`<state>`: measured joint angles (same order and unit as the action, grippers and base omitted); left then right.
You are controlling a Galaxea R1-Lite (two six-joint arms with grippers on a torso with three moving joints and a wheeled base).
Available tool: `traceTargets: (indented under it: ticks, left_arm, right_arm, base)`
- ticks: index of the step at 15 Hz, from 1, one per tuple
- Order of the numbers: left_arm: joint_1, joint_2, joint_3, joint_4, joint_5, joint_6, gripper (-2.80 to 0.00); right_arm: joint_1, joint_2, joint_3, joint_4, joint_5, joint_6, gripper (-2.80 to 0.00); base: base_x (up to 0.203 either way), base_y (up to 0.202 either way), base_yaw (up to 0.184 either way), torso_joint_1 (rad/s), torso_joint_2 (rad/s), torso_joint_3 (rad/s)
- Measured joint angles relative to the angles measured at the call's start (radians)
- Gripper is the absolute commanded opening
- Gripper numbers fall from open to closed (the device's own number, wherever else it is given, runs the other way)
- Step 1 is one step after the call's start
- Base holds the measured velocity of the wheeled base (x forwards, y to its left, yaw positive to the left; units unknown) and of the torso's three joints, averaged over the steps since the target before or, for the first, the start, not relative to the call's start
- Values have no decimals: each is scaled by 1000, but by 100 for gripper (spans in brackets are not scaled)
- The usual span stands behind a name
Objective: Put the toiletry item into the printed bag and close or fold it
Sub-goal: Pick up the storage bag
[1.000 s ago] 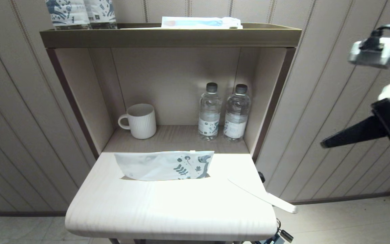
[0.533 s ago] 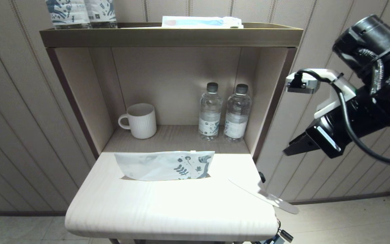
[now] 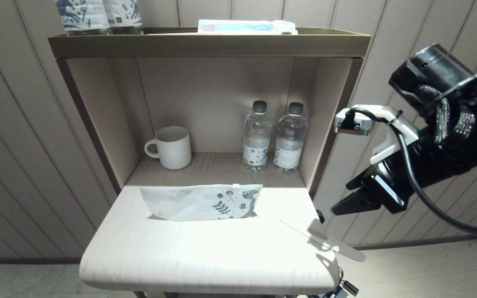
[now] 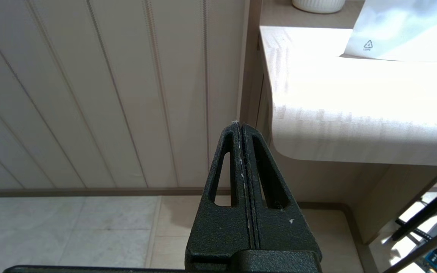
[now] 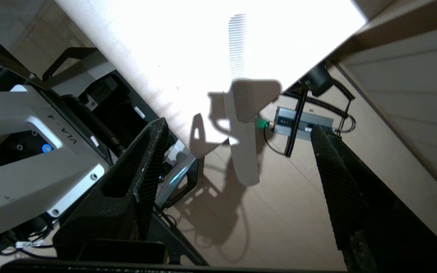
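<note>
Standing at the right of the head view, the right gripper [image 3: 344,205] hangs in the air off the table's right edge, above and apart from the toiletry item [image 3: 325,241]; its jaws are spread wide with nothing between them, a state confirmed in the right wrist view, where the two dark fingers [image 5: 142,163] flank open space.

Toiletry item: slim white comb, lying slantwise at the lower right of the table [image 3: 180,256], pointed end on the surface, rounded end jutting past the right edge. In the right wrist view it sits at centre frame [image 5: 243,148], teeth visible, under the gripper's shadow.

Printed bag [image 3: 201,202]: flat white pouch at the rear centre of the table, leaf print at its right end, lying well left of the comb. Its plain corner with a triangle mark shows at the upper right of the left wrist view [image 4: 400,34].

Left gripper [image 4: 240,127]: parked low beside the table's left front corner, fingers pressed together, holding nothing.

Shelf recess behind the table: white ribbed mug [image 3: 171,147] at left; two water bottles [image 3: 273,138] at right, side by side.
</note>
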<state>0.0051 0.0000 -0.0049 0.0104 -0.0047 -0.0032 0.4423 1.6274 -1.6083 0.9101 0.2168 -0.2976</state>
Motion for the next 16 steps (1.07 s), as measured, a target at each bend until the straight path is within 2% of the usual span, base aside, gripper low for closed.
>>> traceTargets:
  ticks: [3, 7, 11, 16]
  left_arm:
    - [0, 0, 0, -1, 0, 0, -280]
    - [-1, 0, -1, 1, 0, 0, -280]
    - [-1, 0, -1, 3, 0, 1, -280]
    - [0, 0, -1, 3, 0, 0, -280]
  right_arm:
    - [2, -4, 73, -167, 52, -77, 0]
    - [8, 97, 43, -297, 178, -179, 0]
    - [20, 233, -41, -315, 317, -190, 0]
    - [40, 359, -122, -326, 369, -190, 0]
  base:
    - [0, 0, 0, 0, 0, 0]
    - [0, 0, 0, 0, 0, 0]
    - [0, 0, 0, 0, 0, 0]
    - [0, 0, 0, 0, 0, 0]
